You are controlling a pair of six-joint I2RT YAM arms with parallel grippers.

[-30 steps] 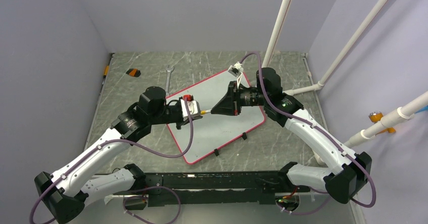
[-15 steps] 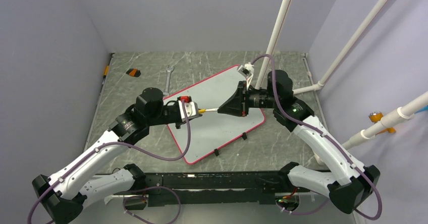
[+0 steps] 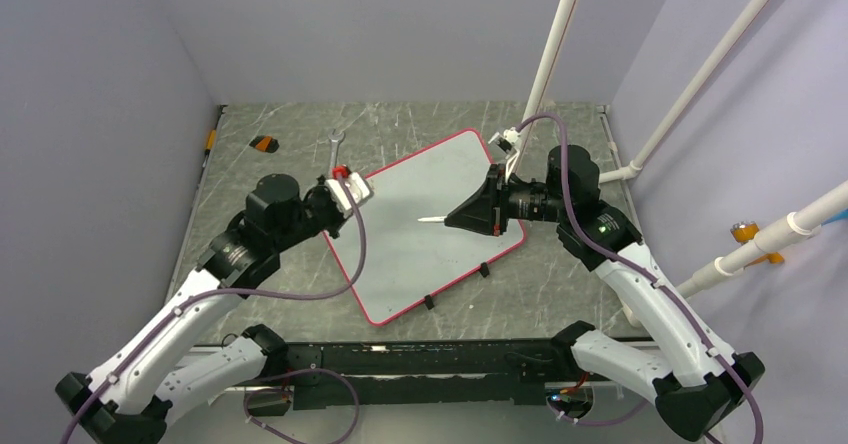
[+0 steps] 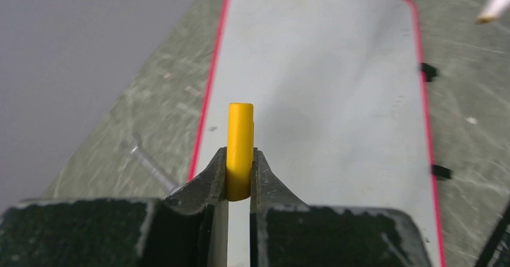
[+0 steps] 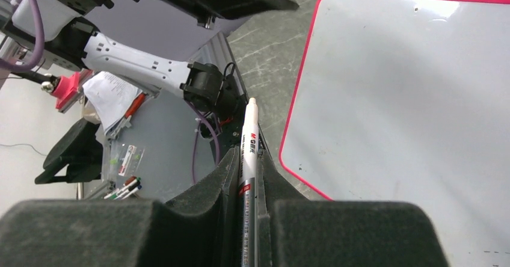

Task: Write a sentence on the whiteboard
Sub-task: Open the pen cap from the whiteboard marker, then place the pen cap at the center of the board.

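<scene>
At bottom centre the black left gripper (image 4: 239, 162) pinches a short yellow plastic cylinder (image 4: 240, 128), upright. Behind, the pale grey whiteboard with red rim (image 4: 337, 86) fills the middle and right. A white marker pen (image 4: 494, 5) shows its tip at upper right.

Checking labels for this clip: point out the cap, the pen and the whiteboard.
cap (image 4: 240, 141): left wrist view, upper half of its yellow side.
pen (image 5: 249, 141): right wrist view, white barrel near its print.
whiteboard (image 3: 400, 264): top view, bare surface near the middle.

whiteboard (image 3: 420, 254) on table (image 3: 420, 122) | wrench (image 3: 333, 154) behind its left corner | marker (image 3: 432, 220) above centre
</scene>
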